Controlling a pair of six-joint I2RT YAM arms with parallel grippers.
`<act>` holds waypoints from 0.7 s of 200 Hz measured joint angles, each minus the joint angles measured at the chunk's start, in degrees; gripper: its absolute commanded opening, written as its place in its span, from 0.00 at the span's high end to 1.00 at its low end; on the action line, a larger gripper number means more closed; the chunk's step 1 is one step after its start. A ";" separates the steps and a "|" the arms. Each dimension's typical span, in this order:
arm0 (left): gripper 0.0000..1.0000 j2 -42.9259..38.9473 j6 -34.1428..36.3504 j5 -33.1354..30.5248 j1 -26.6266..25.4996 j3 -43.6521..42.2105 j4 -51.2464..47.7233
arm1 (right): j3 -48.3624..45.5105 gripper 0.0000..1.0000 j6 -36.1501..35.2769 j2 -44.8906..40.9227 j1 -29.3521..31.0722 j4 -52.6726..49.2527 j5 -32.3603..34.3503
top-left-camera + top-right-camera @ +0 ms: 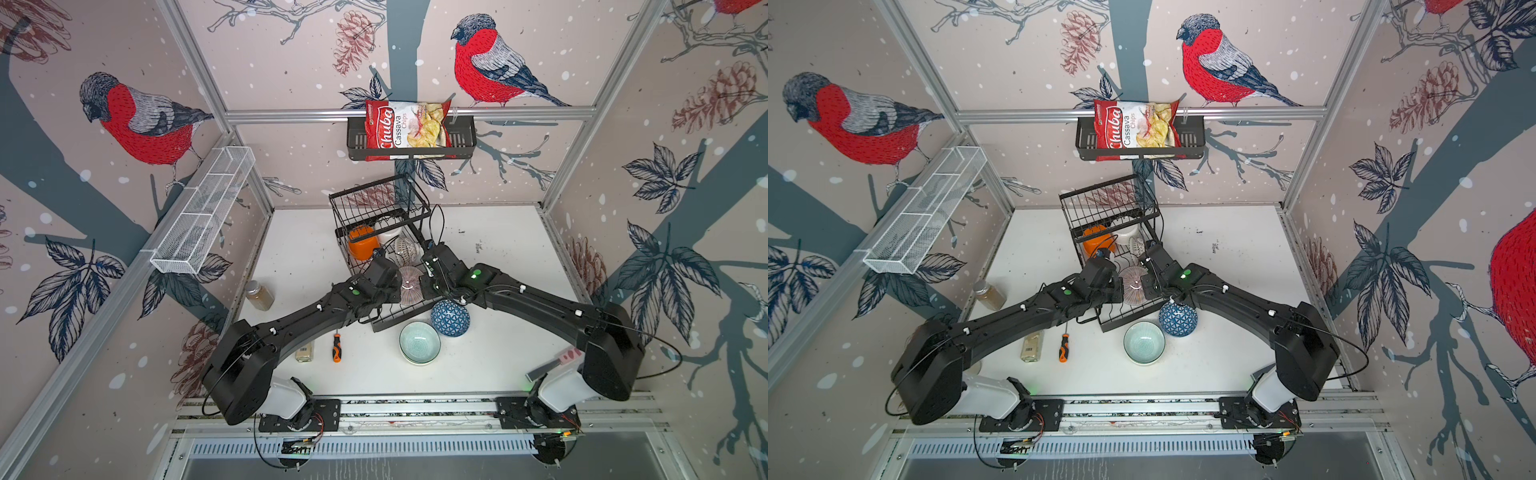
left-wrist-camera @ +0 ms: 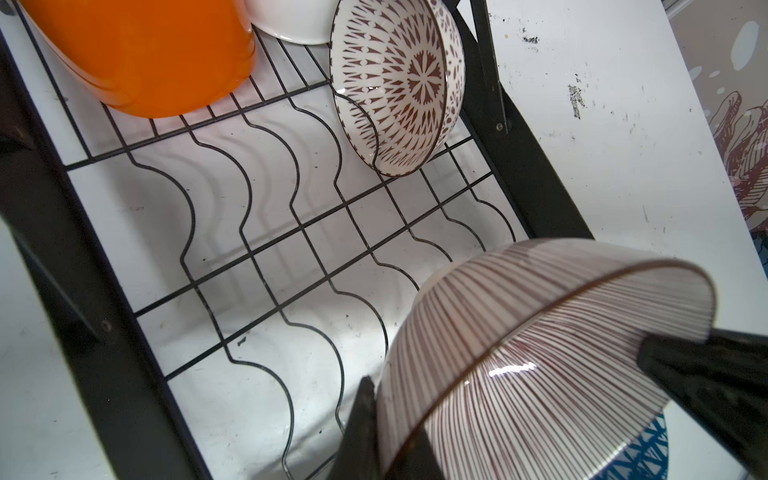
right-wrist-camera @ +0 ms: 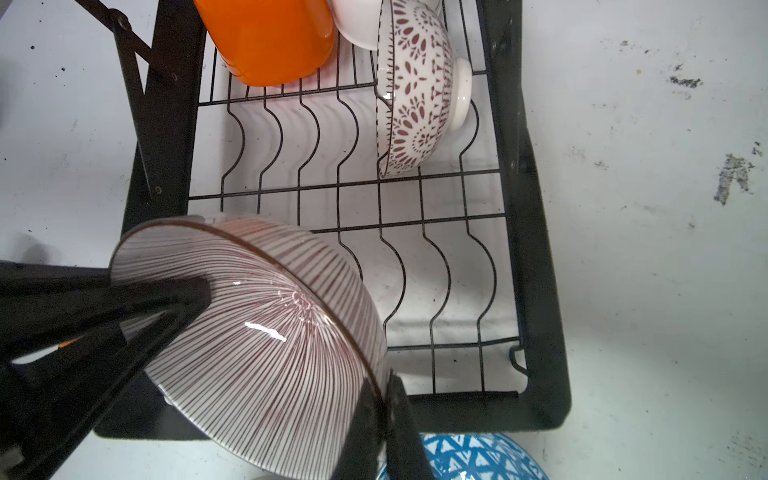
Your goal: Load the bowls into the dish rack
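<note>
Both grippers hold one purple-striped bowl [image 1: 410,284] [image 2: 540,332] [image 3: 270,332], tilted above the front half of the dish rack's lower tray [image 1: 386,324] [image 2: 104,332]. My left gripper [image 1: 395,287] [image 2: 382,436] is shut on its left rim. On the opposite rim my right gripper [image 1: 424,281] [image 3: 388,415] is shut too. At the tray's back stand an orange bowl [image 1: 361,247], a white bowl [image 1: 388,230] and a dark-patterned bowl [image 1: 406,249] [image 2: 399,83]. A blue geometric bowl [image 1: 450,318] stands upright on the table by the rack's front. A pale teal bowl [image 1: 419,343] sits upright nearby.
The rack's upper wire basket [image 1: 374,199] overhangs the back bowls. On the table's left are a jar [image 1: 259,295], a small bottle [image 1: 304,353] and an orange-handled screwdriver [image 1: 336,348]. A white mesh tray [image 1: 203,212] and a shelf basket with a chips bag [image 1: 411,133] hang on the walls.
</note>
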 measured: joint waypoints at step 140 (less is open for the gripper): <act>1.00 -1.44 0.68 3.21 0.11 -1.09 1.38 | 0.35 0.92 -1.49 1.42 -0.66 2.12 0.13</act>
